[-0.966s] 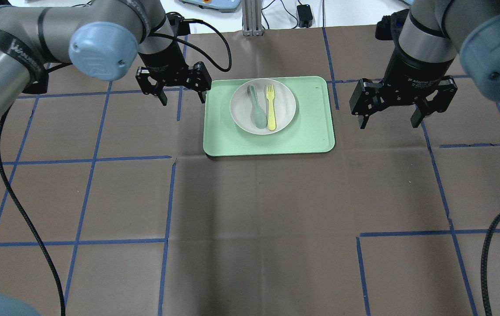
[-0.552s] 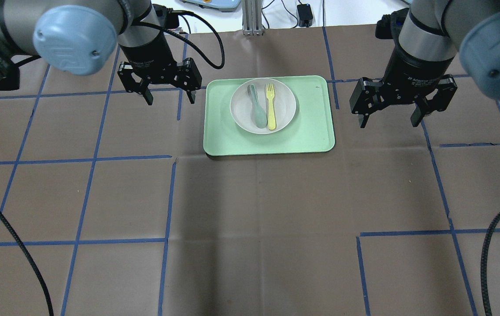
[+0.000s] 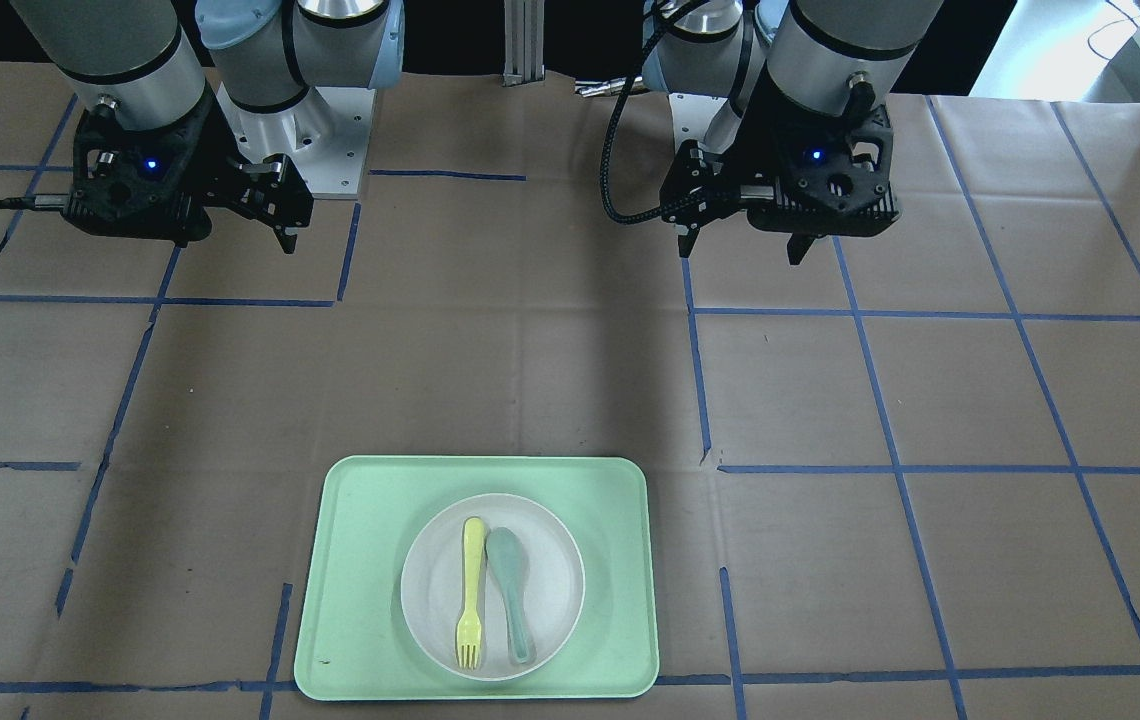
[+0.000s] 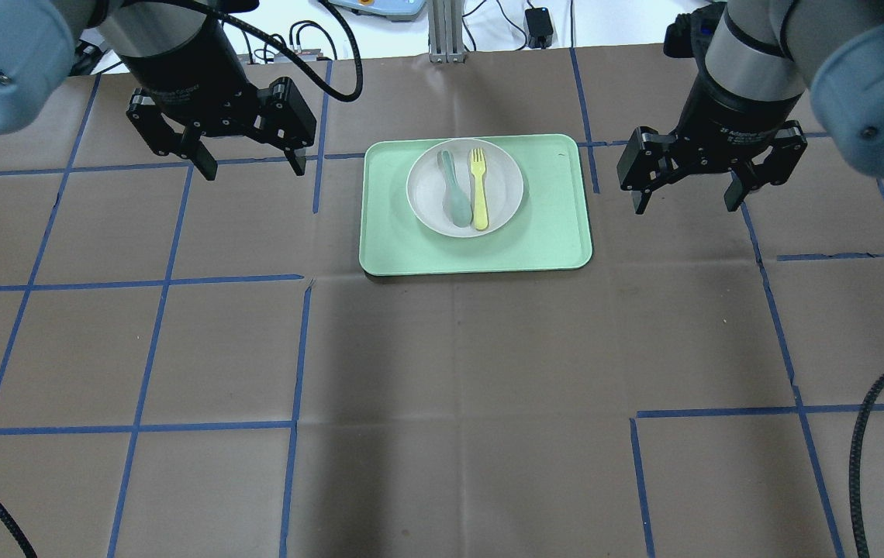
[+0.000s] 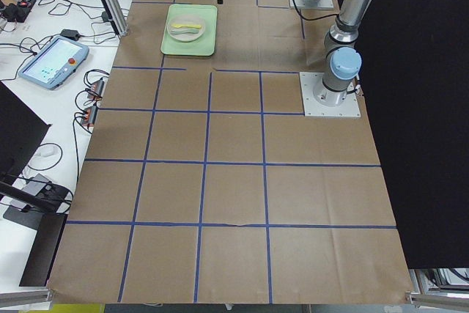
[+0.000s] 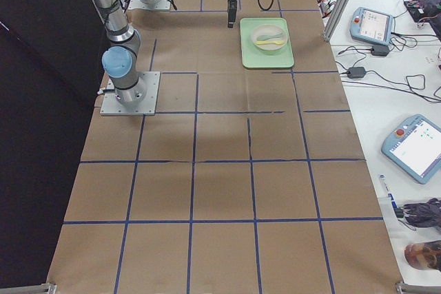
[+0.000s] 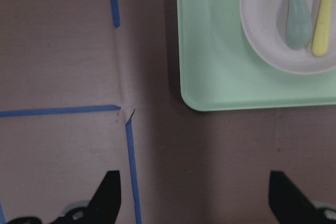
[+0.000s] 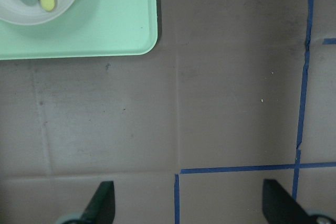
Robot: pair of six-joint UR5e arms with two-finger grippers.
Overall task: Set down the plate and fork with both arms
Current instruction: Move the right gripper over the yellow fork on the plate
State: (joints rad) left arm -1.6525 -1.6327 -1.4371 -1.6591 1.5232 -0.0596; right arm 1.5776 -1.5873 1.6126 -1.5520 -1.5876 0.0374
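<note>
The off-white round plate [image 4: 500, 194] sits on the pale-green tray [image 4: 550, 232] at the table's far middle. The pale-yellow fork [image 4: 478, 188] lies on the plate, next to a grey-green spoon [image 4: 454, 194]. The plate [image 3: 550, 585] and fork [image 3: 471, 592] also show in the front-facing view. My left gripper [image 4: 250, 165] is open and empty, raised left of the tray. My right gripper [image 4: 684, 198] is open and empty, raised right of the tray. The left wrist view shows the plate [image 7: 262, 30] and fork [image 7: 321, 19] at the top right; the right wrist view shows them at the top left.
The table is covered in brown paper with a grid of blue tape lines [image 4: 163, 280]. A metal post [image 4: 442, 31] and cables stand at the far edge. Teach pendants [image 6: 372, 25] lie on the side bench beyond the table.
My left gripper has moved left and away from the tray, and has risen. My right gripper has shifted slightly back. Plate, fork and spoon have not moved.
</note>
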